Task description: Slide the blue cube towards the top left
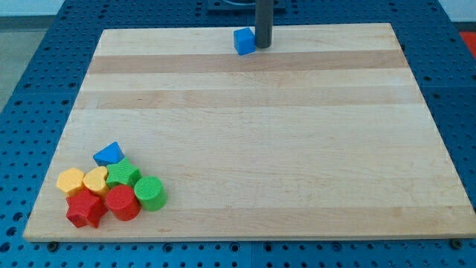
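Nearest the camera, at the lower left of the frame, sat a tight cluster of seven blocks: a red star, a red cylinder, a green cylinder, a green star-like block, a yellow hexagon-like block, a yellow heart and a blue wedge-shaped block, all touching or just beside each other. The blue cube lay well apart from them, at the top centre of the desk, close to the top edge. My tip stood just beside the cube on its right, touching or nearly so; contact too close to call. So the cube lay directly left of the tool, and a leftward push along the top edge looked like the fit, with little room left upward. The tool was a plain rod, nothing to clench or release, holding nothing. Count: two blue, two red, two green, two yellow, eight blocks total, one rod.
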{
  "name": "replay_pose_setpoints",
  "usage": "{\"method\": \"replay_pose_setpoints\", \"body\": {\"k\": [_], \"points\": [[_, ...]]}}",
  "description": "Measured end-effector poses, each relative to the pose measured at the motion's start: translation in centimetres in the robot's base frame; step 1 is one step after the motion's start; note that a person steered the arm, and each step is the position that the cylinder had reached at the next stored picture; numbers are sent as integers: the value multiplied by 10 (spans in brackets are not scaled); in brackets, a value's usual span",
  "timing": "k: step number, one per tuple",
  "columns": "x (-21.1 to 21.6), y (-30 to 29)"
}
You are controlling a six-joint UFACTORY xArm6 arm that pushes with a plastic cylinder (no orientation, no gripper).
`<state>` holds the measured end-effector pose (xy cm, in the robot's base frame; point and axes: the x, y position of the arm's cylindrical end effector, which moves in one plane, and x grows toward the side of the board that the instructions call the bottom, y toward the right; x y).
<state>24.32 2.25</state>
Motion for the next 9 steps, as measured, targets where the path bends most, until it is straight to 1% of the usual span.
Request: {"method": "replay_pose_setpoints", "body": {"k": [5,7,9], "points": [[1,-119],[10,-183],[22,-230]]}}
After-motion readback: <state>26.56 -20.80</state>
